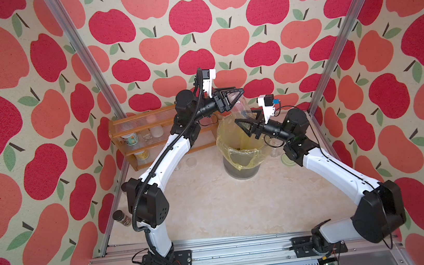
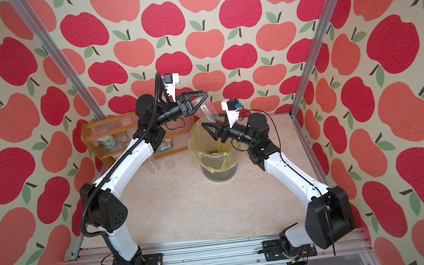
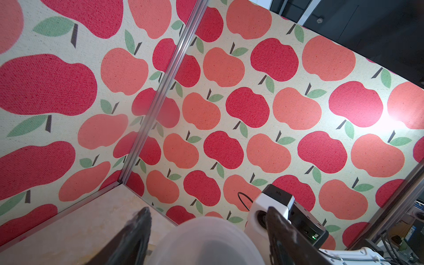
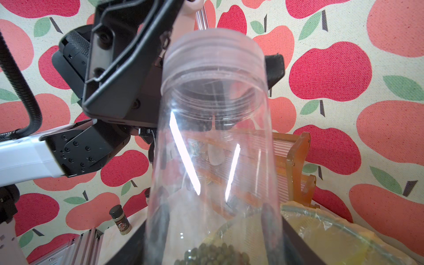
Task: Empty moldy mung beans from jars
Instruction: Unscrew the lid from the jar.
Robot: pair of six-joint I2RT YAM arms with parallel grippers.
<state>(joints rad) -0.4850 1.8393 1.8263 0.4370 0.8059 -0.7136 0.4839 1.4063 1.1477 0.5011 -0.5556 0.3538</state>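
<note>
In both top views the tall clear jar (image 1: pixel 244 109) hung in the air over the far rim of the lined bin (image 1: pixel 241 172), which stood near the tabletop's far edge, about midway along it. The jar's long axis slanted. Its lidded end pointed up toward the far edge and the left gripper (image 1: pixel 238 99). Its base sat lower, in the right gripper (image 1: pixel 247 119).

The left wrist view showed the frosted lid (image 3: pixel 206 241) between that gripper's two fingers (image 3: pixel 140 229). They stood close on either side, but I could not tell whether they pressed it.

In the right wrist view the right gripper was clamped low on the jar's body (image 4: pixel 213 149), and the jar's side faced the camera. A small heap of beans (image 4: pixel 213 254) lay at that low end, with the lid (image 4: pixel 213 50) at the far end.

The jar looked light and nearly empty, with smooth, glossy walls that would probably be slippery and might give under a hard squeeze. A firm hold low on the body, with the other gripper on the lid's ridged rim, seemed the soundest way to twist it off.
</note>
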